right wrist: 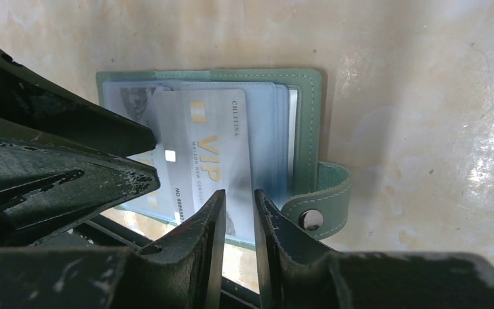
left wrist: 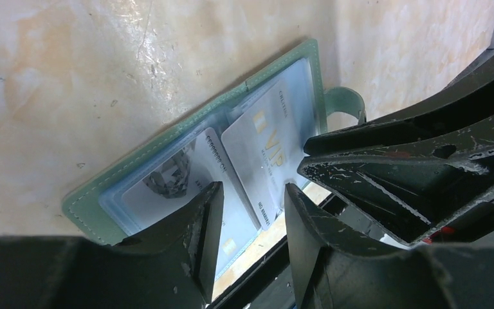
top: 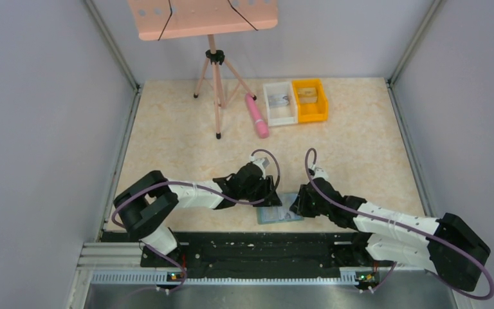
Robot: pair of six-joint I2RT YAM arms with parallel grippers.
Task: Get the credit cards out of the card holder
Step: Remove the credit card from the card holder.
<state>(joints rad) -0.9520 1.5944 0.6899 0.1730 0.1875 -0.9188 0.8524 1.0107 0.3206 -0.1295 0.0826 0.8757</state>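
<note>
The sage-green card holder (top: 279, 214) lies spread open at the table's near edge, between my two grippers. In the left wrist view the holder (left wrist: 167, 138) shows blue pockets holding pale credit cards; a white VIP card (left wrist: 264, 151) sticks partly out. My left gripper (left wrist: 252, 203) is open, its jaws over the holder's near edge and the cards. In the right wrist view the holder (right wrist: 309, 122) has its snap tab (right wrist: 321, 199) at the right. My right gripper (right wrist: 238, 205) has its jaws a narrow gap apart over the VIP card's (right wrist: 215, 145) near edge, with nothing pinched.
A pink tripod stand (top: 215, 77), a pink cylinder (top: 256, 116), a white bin (top: 279, 103) and an orange bin (top: 310, 100) stand at the back. The black mounting rail (top: 251, 248) runs just below the holder. The two grippers nearly touch.
</note>
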